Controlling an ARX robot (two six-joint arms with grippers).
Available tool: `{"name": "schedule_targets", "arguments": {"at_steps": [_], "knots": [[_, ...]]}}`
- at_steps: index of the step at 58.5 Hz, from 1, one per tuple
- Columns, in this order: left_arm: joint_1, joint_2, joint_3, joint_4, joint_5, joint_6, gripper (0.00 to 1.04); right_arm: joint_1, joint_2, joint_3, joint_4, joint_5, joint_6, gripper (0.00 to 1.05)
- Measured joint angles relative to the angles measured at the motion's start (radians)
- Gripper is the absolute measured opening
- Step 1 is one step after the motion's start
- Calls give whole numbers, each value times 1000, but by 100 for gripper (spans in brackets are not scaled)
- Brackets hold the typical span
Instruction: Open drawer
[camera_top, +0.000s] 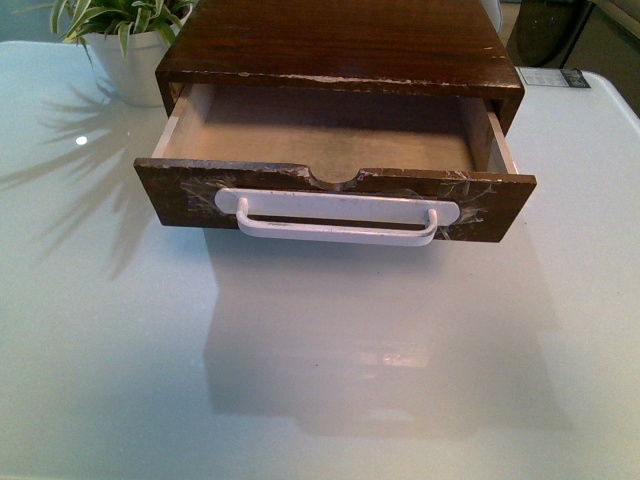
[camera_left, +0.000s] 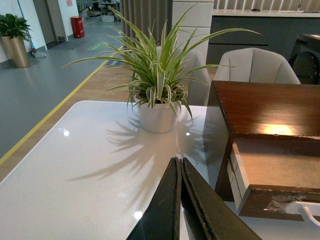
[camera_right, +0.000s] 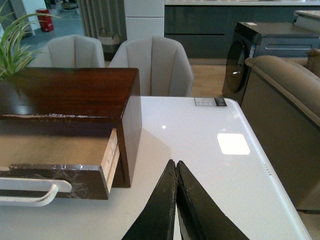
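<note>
Nearest to us, both arms sit back from the work: our left pincer (camera_left: 179, 200) has its jaws pressed together on nothing, hovering above the desk (camera_top: 120, 380) to the left of the cabinet, and our right pincer (camera_right: 176, 200) is likewise closed and empty, over the desk to the right of it. Neither shows in the front view. Just beyond, in the middle of the desk, the drawer (camera_top: 335, 195) stands pulled well out of its dark wooden cabinet (camera_top: 340, 45), its white bar handle (camera_top: 337, 217) facing us, untouched, below the half-round notch in the front edge. The pale inside lies open to view and looks bare. We judge the opening step to be done, or very nearly so, with only a retreat or rest left. If more travel were wanted, a pincer would have to open, come to the handle and draw straight toward us, with care not to drag the whole cabinet. Farther off, at the left, a potted plant (camera_top: 125, 50) stands near the cabinet.
</note>
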Motion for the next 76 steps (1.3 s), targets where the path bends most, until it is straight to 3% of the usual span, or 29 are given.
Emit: {"name": "schedule_targets", "arguments": {"at_steps": [4,10,31,36,51,57,76], "knots": [[-66,-37,-8,-29,-88,0,2,0,-22,-6,-12,0,0,2],[-101,-78,-24,-48,-92,1,2,0,-51,-22,-7,-1,0,2],[-103,-229,-47,-165,-101,1,2,0,-159,-22,-114,0,0,2],[-103,-273,-47,-209,-101,1,2,0,-311,-22,-280,0,0,2],[-103,-353,-47,-287,-101,1,2,0,-329,-22,-288,1,0,2],[-103,-483,-47,-447,-101,1,2,0,-329,-22,-288,1,0,2],[-103,-525,-47,-465,-101,1,2,0,-330,-22,-289,1,0,2]]}}
